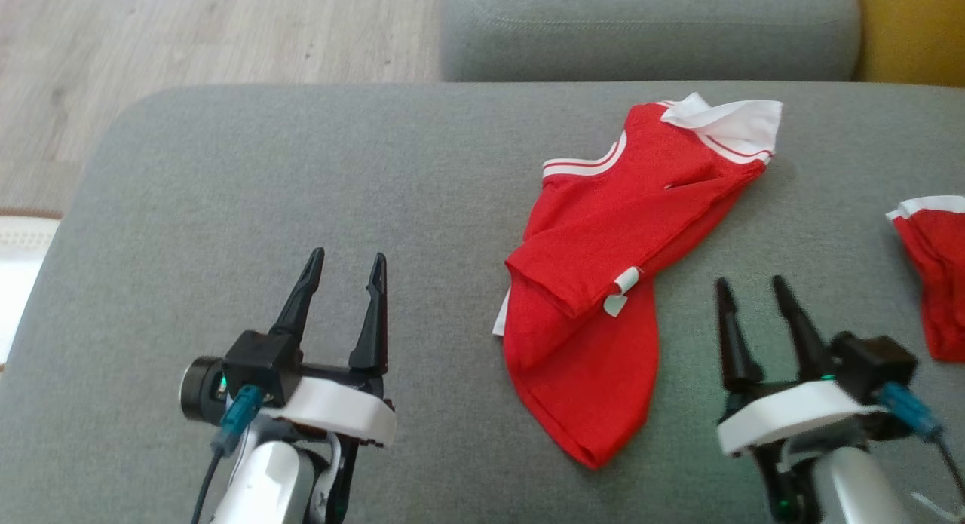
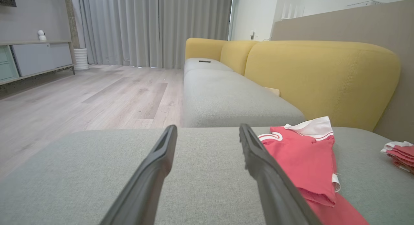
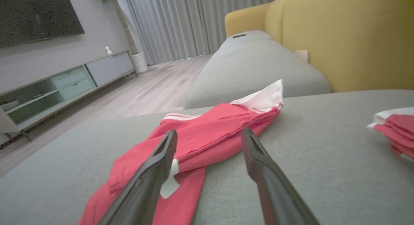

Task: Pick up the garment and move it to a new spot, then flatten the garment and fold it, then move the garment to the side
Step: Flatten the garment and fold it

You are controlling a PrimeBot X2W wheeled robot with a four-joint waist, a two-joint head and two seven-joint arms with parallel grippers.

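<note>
A red garment (image 1: pixel 603 268) with white collar and trim lies crumpled in a long heap on the grey cushion (image 1: pixel 301 170), right of centre. It also shows in the left wrist view as the garment (image 2: pixel 304 160) and in the right wrist view as the garment (image 3: pixel 207 137). My left gripper (image 1: pixel 347 264) hovers open to the garment's left, nothing between its fingers. My right gripper (image 1: pixel 750 289) stands open just right of the garment's lower half, also holding nothing.
Another red and white folded piece (image 1: pixel 935 275) lies at the cushion's right edge. A second grey seat cushion (image 1: pixel 648 26) lies beyond, with a yellow backrest (image 2: pixel 323 76) along the right. Wooden floor (image 1: pixel 188 34) drops off at the far left.
</note>
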